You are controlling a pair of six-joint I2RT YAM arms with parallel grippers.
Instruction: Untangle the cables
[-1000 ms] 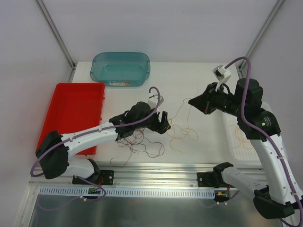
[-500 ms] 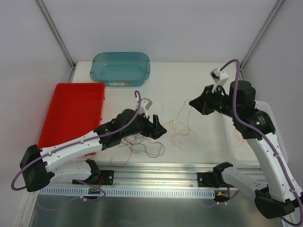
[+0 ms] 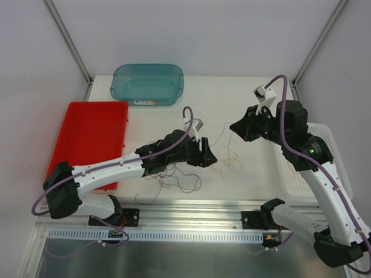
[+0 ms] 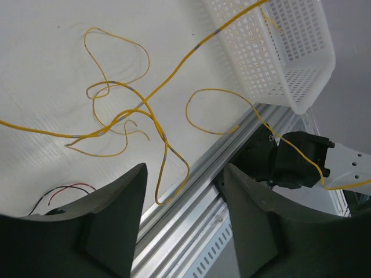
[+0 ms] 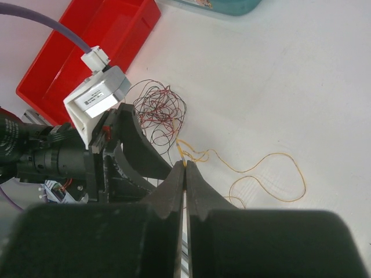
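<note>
A red tray (image 3: 87, 136) lies along the left edge of the table (image 3: 243, 92), with a teal tub (image 3: 148, 87) behind it. The left gripper (image 3: 207, 157) reaches to mid-table. Its jaws stand wide apart with nothing between them, hanging above yellow loops. Under that arm, a tangle (image 3: 177, 176) of red and dark cables rests on the table. Just to its right the yellow cable (image 3: 227, 157) sprawls in loose curls. One strand rises to the right gripper (image 3: 235, 126), whose jaws are pinched together on it. A white basket (image 3: 339, 153) sits at the far right, with more yellow strands inside.
</note>
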